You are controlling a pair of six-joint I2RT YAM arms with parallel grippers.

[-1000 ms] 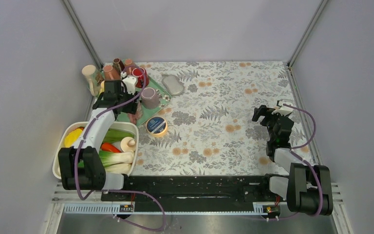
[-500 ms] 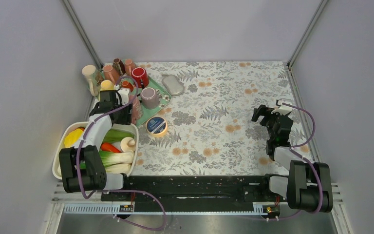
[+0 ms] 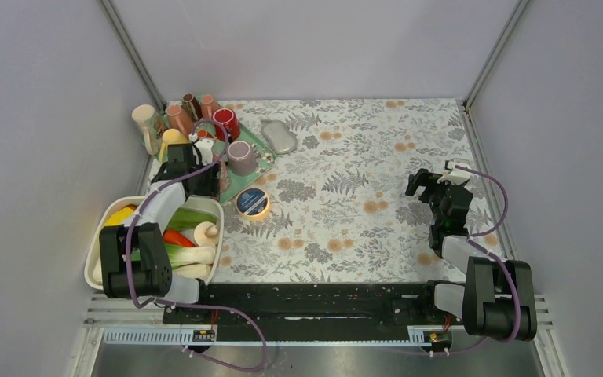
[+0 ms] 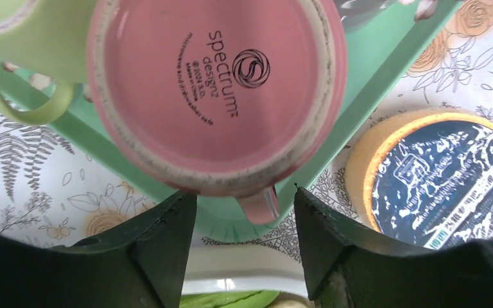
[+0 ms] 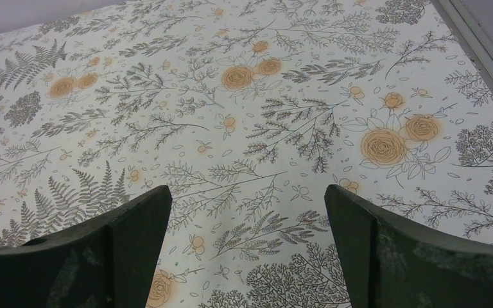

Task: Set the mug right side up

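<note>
A pink mug (image 4: 218,90) stands upside down on the green tray (image 4: 372,96), its stamped base facing the left wrist camera. Its handle (image 4: 260,205) points into the gap between my left gripper's jaws. My left gripper (image 4: 244,212) is open, one jaw on each side of the handle, not touching it. In the top view the left gripper (image 3: 206,179) is at the tray's near edge, beside the pink mug (image 3: 221,177). My right gripper (image 5: 247,212) is open and empty, low over the flowered cloth at the right (image 3: 432,184).
A light green mug (image 4: 32,51) stands next to the pink one. Several more cups, including a red mug (image 3: 224,122) and a mauve mug (image 3: 241,157), crowd the tray. A round tin (image 3: 252,203) lies by the tray. A white basin (image 3: 102,236) of vegetables is at near left.
My left arm has moved down to the pink mug. The right arm has not moved.
</note>
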